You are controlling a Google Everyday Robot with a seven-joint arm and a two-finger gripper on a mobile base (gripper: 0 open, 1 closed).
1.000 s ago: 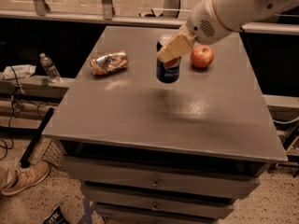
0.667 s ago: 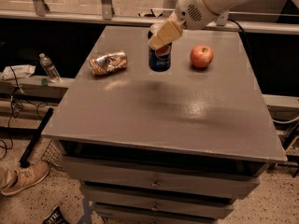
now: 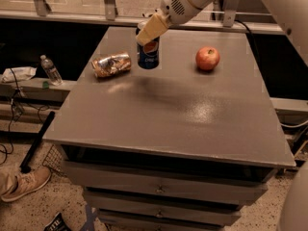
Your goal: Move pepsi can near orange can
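Pepsi can [image 3: 148,55] clamped by jaws at top, beside orange can [image 3: 111,64]

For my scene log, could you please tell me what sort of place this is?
Likely a lab or workshop: a gray drawer cabinet, cables on the speckled floor, and the robot's gripper holding a pepsi can above the cabinet top.

High view, angled down over table [image 3: 192,109], tool [image 3: 150,30] on pepsi can [image 3: 148,57]
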